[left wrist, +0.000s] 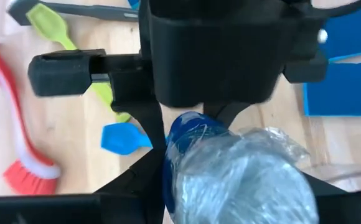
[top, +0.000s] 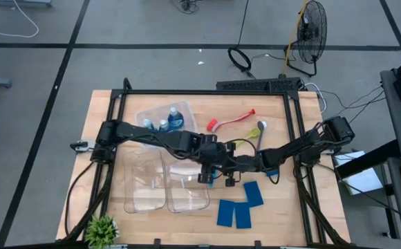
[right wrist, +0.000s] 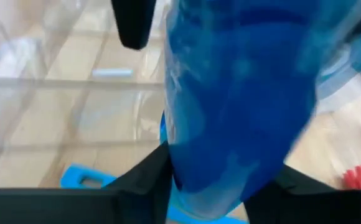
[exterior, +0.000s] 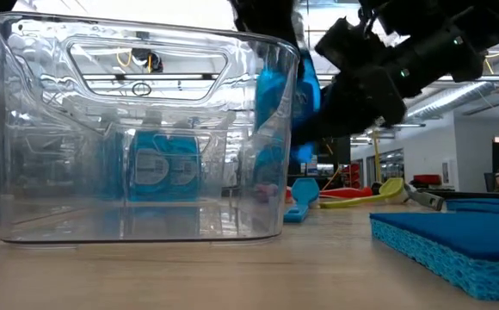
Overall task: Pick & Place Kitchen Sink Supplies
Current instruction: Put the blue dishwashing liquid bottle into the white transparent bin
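A small blue-liquid bottle (exterior: 277,95) with a pale cap (left wrist: 249,171) is held in the air between my two grippers, over the table's middle beside the right clear bin (top: 188,188). My left gripper (top: 211,174) is shut on its cap end. My right gripper (top: 231,174) is shut on its blue body (right wrist: 236,106). A blue brush (left wrist: 121,138) lies on the table under them. A red brush (top: 231,119) and a yellow-green brush (top: 256,131) lie farther back. Three blue sponges (top: 236,211) lie flat near the front. My left gripper has the bottle's cap end (left wrist: 187,149) between its two fingers (left wrist: 146,168), one on each side. The bottle is lifted clear of the table. The touching spots are hidden by the bottle itself. My right gripper has the bottle's blue body (right wrist: 187,155) between its two fingers (right wrist: 146,180), coming from the side opposite my left gripper. The bottle is clear of the table, and its bulk hides the touching spots.
Two clear bins (top: 145,183) stand side by side at the front left of centre. A third clear bin (top: 160,119) at the back holds more blue bottles. A small green plant (top: 102,232) stands at the front left corner. A sponge (exterior: 456,241) lies close to the low camera.
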Controlling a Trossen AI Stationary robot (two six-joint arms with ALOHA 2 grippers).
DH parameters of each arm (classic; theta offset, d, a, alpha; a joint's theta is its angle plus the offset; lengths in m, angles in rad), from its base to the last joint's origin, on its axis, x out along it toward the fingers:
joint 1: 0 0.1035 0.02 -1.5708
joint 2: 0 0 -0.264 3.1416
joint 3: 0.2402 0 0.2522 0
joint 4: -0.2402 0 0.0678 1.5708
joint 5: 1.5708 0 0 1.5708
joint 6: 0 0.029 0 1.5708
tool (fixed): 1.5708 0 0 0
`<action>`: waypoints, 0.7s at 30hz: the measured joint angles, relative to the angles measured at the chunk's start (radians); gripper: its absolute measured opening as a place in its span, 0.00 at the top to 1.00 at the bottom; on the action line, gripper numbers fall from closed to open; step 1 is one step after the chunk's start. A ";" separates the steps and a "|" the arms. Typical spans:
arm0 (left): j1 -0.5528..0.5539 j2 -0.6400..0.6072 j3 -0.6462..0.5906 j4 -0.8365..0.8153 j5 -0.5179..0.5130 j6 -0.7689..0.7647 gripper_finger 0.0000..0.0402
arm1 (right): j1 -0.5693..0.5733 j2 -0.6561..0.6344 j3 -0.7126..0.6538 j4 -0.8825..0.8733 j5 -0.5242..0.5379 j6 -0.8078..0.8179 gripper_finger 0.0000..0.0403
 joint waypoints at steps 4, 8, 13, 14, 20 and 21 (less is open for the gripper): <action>0.000 -0.068 0.034 -0.065 -0.012 0.005 0.57 | 0.000 -0.007 0.006 0.046 0.012 0.010 0.46; 0.001 -0.143 0.052 -0.078 -0.017 0.012 0.57 | 0.000 -0.006 0.005 0.091 0.017 0.014 0.34; 0.013 -0.235 0.062 -0.081 -0.115 0.004 0.57 | 0.009 -0.017 -0.003 0.048 -0.003 0.013 0.29; 0.013 -0.248 0.061 -0.091 -0.145 0.005 0.57 | 0.007 -0.033 0.001 0.054 0.006 0.016 0.29; 0.059 -0.319 0.059 -0.190 -0.215 -0.040 0.57 | 0.011 -0.063 -0.004 -0.015 0.009 0.033 0.31; 0.082 -0.326 0.060 -0.216 -0.237 -0.054 0.57 | 0.014 -0.070 -0.002 0.000 0.014 0.034 0.31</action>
